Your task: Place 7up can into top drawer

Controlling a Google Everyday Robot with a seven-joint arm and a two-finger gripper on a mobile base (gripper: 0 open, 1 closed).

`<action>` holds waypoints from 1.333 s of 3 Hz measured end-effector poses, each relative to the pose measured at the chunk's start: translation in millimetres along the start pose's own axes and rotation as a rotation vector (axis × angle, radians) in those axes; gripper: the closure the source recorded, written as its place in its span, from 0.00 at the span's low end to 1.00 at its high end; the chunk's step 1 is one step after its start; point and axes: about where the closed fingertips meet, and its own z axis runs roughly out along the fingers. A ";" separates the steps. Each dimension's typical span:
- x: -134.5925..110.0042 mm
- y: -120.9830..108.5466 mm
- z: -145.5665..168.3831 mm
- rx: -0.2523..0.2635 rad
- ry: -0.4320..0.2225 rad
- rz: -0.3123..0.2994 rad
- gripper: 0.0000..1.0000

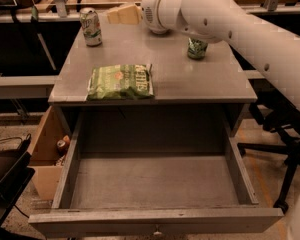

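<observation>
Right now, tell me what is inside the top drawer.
Inside the top drawer only its bare grey bottom shows; the strip just behind the front panel is hidden. The 7up can stands on the table top, the pincer close beside it, apart.

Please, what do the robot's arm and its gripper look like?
The arm is smooth white, thick and tubular, with a rounded wrist joint and small dark holes. The gripper, above the far edge of the grey table, is pale tan and wedge-shaped. No cables show.
</observation>
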 end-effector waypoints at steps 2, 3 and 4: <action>-3.3 -1.6 71.3 -0.018 -0.010 0.033 0.00; 8.2 -6.7 148.2 -0.029 -0.029 0.062 0.00; 9.4 -4.7 151.3 -0.034 -0.033 0.059 0.00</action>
